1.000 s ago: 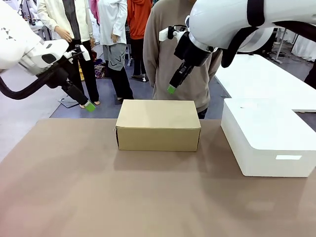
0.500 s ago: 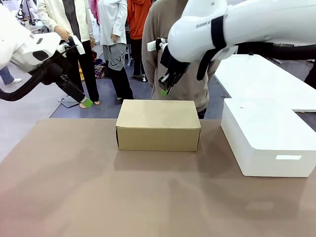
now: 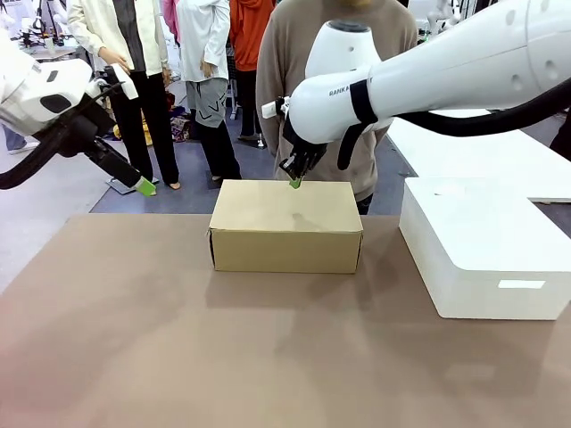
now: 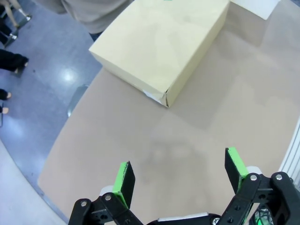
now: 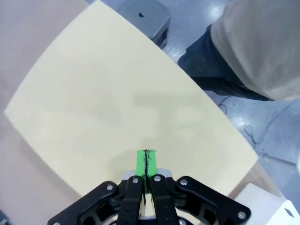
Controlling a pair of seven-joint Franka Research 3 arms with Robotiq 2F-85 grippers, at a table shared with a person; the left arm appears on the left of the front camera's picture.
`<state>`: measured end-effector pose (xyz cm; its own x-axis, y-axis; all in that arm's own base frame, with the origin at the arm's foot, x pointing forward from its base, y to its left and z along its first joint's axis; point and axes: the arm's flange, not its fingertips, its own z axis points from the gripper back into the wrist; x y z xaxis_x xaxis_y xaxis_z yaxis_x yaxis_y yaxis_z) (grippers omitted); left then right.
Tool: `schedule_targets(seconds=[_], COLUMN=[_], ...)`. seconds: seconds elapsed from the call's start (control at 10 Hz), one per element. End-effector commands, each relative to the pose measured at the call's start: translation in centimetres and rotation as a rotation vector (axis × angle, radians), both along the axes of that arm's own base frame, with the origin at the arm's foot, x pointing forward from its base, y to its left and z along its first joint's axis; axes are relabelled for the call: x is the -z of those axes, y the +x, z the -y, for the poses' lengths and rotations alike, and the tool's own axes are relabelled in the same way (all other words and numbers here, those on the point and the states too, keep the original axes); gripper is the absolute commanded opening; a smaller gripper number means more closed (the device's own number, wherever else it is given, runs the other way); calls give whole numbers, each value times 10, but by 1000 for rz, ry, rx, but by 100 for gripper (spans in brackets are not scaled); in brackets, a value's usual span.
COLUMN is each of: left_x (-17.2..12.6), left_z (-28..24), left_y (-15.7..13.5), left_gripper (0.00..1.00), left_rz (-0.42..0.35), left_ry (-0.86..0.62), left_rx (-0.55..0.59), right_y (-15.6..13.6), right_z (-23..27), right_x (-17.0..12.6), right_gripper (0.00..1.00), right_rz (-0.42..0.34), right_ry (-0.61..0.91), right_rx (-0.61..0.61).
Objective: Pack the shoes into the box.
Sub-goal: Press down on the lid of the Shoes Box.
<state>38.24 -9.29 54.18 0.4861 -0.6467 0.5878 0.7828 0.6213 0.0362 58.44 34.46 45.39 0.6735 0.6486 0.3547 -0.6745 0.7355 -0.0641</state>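
Note:
The box [image 3: 285,223] is a tan cardboard shoebox with its lid down, standing at the table's far middle; it also appears in the left wrist view [image 4: 159,44] and under the right wrist camera [image 5: 117,103]. The shoes are out of view. My right gripper [image 3: 295,183] hovers just over the far edge of the lid, its green pads [image 5: 146,161] pressed together with nothing between them. My left gripper [image 3: 145,186] hangs above the table's far-left edge, well left of the box; in its wrist view its fingers [image 4: 180,176] stand wide apart and hold nothing.
A large white rectangular box [image 3: 477,254] sits at the right side of the table. A person in a beige sweater [image 3: 299,80] stands right behind the shoebox, with other people farther back. The near half of the brown tabletop [image 3: 268,357] is bare.
My right arm swung left and down, bringing its gripper from above the box's right rear to just over the lid's far edge, shutting as it went. The left gripper drifted slightly left.

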Motion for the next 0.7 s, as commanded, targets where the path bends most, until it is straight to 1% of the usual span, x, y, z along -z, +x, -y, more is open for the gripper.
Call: schedule_targets(seconds=[0.0, 0.2, 0.5, 0.6], left_x=[0, 0, 0, 0], left_z=[3, 3, 3, 3], left_y=[3, 3, 3, 3], left_gripper=[100, 100, 100, 100], left_rz=[6, 6, 6, 6], left_ry=[-1, -1, -1, -1], left_rx=[10, 10, 10, 10], right_y=[13, 21, 25, 25], right_z=[-9, -11, -10, -11], right_x=[7, 27, 59, 62], right_gripper=[0, 0, 0, 0], right_rz=[6, -31, -109, -122], right_ry=[-23, -35, -50, -54], right_rx=[59, 74, 80, 78])
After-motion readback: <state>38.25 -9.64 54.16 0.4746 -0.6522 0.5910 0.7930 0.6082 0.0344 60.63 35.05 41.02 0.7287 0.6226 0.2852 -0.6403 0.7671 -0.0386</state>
